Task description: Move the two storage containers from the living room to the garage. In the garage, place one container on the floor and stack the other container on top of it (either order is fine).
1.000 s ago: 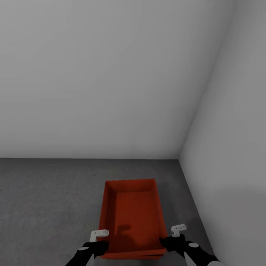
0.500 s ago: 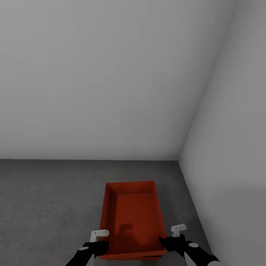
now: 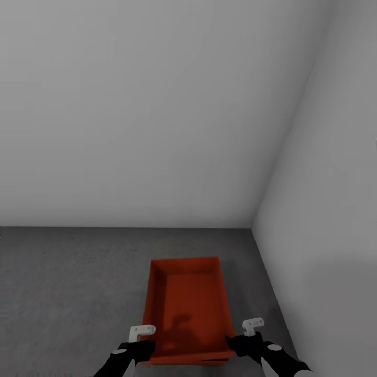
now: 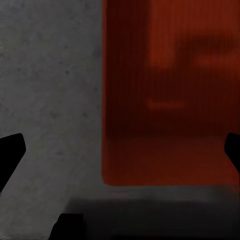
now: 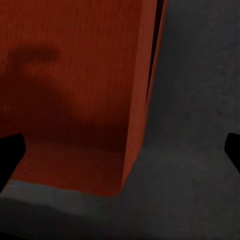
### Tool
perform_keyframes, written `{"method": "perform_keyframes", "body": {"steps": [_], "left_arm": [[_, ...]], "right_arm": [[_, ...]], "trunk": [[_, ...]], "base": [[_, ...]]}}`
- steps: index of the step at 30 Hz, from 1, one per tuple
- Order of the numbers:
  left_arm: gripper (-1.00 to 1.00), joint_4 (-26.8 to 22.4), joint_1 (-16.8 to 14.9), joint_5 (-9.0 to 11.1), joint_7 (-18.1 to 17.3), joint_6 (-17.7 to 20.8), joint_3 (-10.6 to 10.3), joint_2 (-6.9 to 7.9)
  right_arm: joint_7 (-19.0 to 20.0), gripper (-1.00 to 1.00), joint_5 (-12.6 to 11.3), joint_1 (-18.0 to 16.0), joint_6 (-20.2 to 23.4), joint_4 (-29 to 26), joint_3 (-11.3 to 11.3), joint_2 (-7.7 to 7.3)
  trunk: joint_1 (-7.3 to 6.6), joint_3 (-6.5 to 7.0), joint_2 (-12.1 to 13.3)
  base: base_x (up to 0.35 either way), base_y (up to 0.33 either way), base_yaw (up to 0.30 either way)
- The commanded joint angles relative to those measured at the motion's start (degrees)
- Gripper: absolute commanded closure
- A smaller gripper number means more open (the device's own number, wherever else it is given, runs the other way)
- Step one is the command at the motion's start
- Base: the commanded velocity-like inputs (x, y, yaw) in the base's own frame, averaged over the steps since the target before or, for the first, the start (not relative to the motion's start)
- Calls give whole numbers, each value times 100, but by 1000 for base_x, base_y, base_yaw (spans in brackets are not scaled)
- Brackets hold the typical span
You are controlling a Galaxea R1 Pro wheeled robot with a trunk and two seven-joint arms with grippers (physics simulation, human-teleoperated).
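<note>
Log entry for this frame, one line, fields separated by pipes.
place: garage corner | storage container: on concrete floor, second rim visible beneath | left gripper: open, at near-left corner | right gripper: open, at near-right corner

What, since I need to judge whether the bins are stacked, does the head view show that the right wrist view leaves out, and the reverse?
The head view adds the pale grey walls meeting in a corner, the storage container's whole open outline, and the left claw and right claw at its near corners. The right wrist view adds a close look along one container wall: a dark slit with a second orange-red edge beyond it, possibly the other bin. Both share the container and the dark concrete floor.
</note>
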Motion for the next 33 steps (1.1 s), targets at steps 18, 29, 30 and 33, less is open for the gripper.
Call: {"method": "perform_keyframes", "body": {"steps": [18, 29, 30, 33], "left_arm": [[-100, -22, 0, -24, -9, 25, 34, -7], [-100, 24, 0, -33, -9, -20, 75, 49], [-100, 47, 0, -41, -6, -26, 81, 74], [-100, 269, 0, -50, -2, -71, 90, 155]], "right_arm": [[16, -100, 60, -3, -23, 4, -24, -1], [13, -100, 64, -3, -23, 4, -17, -1], [8, -100, 66, -3, -23, 4, -16, -1], [-8, -100, 72, -3, -23, 4, -16, -1]], "trunk": [[-399, 319, 721], [-640, 517, 1162], [-662, 535, 1202], [-728, 589, 1322]], "base": [[-319, 0, 0], [-248, 0, 0], [-31, 0, 0], [-14, 0, 0]]}}
